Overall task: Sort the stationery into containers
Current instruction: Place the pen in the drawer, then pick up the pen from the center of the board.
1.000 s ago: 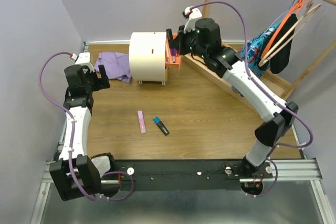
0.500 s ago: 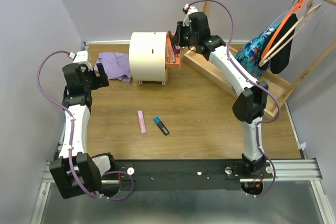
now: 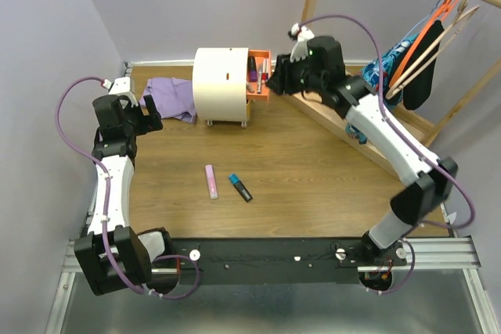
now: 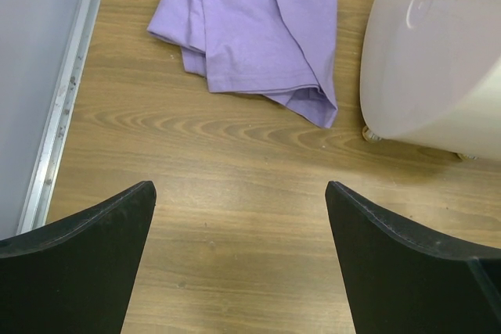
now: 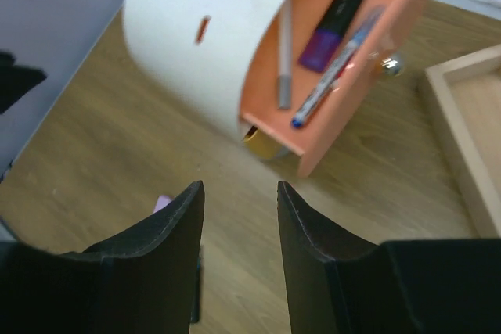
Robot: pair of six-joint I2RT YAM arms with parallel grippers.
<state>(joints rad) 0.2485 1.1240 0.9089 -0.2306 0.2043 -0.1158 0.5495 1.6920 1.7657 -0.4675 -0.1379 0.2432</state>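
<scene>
At the top of the right wrist view we see the open orange drawer [image 5: 270, 111] holding a dark marker [image 5: 337, 17] and perhaps two pens [image 5: 337, 68]. The right gripper [image 5: 239, 193] and left gripper [image 4: 239, 193] hover parted, empty.

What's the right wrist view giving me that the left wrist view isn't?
Only the right wrist: the open orange drawer with a purple marker and pens in it, plus a corner of the wooden tray. Only the left wrist: the purple cloth, lying near the chest. Both: the cream chest and the table.
</scene>
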